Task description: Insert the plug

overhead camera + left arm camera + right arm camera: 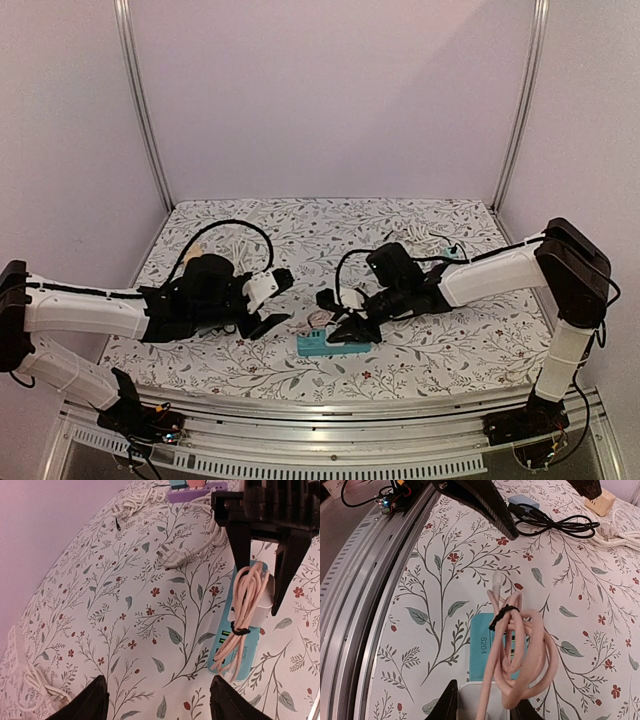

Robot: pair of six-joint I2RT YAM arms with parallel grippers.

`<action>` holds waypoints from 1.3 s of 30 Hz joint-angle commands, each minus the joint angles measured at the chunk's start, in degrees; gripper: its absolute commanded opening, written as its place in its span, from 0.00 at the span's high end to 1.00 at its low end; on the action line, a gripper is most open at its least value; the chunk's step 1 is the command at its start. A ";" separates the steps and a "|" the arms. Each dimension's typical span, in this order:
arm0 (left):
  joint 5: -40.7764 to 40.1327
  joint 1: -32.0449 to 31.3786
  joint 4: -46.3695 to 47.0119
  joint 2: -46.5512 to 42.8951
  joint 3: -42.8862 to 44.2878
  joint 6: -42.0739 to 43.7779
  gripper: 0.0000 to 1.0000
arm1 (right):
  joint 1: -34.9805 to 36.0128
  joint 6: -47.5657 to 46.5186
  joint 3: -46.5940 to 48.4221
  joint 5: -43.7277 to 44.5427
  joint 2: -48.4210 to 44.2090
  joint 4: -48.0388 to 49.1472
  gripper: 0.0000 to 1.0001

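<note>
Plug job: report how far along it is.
Done: the right gripper has the white plug clamped, its pink cable bundled. In hand: the plug is held over the teal power strip. Remaining: seating it in a socket, which I cannot confirm, then letting go. The left gripper is open and empty.

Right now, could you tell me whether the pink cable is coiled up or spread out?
Coiled: the pink cable forms a looped bundle cinched by a black tie, against the white charger the right gripper holds.
</note>
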 commanded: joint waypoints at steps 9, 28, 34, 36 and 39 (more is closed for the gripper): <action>-3.25 0.75 -2.35 -2.03 0.26 0.09 0.30 | 1.97 -5.02 3.22 9.52 4.58 -11.26 1.00; -8.11 1.37 -3.92 -1.26 2.09 -0.44 0.28 | 1.27 -1.39 -0.16 13.30 10.39 -12.09 0.93; -9.70 1.61 -4.69 -1.43 2.91 -1.44 0.15 | 1.26 -0.19 2.34 13.10 6.53 -12.98 0.43; -10.14 1.83 -5.18 -1.31 3.39 -2.15 0.11 | 1.31 0.27 3.17 12.64 4.81 -13.10 0.35; -10.77 2.66 -7.09 -0.65 4.88 -4.16 0.08 | 1.41 0.70 4.62 11.96 2.90 -13.06 0.24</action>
